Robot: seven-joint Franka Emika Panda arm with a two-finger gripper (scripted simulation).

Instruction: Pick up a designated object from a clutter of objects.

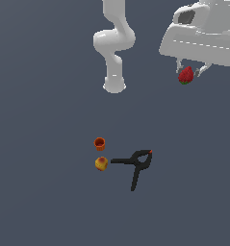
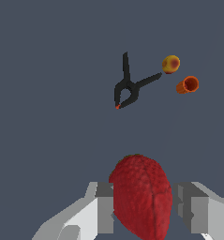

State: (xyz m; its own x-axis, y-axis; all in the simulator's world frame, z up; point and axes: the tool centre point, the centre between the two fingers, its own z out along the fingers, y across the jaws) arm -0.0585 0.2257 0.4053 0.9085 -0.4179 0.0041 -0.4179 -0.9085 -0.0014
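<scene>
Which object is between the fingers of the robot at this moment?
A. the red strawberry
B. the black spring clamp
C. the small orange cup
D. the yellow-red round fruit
A. The strawberry sits between the fingers of the gripper, while the orange cup, the round fruit and the clamp lie on the floor apart from it.

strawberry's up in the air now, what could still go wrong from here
1. The strawberry is rounded and hangs below the jaws, so it might slip out of the gripper on a jerk.
2. If it drops, it could land near the spring clamp, round fruit or orange cup and roll away.
</scene>
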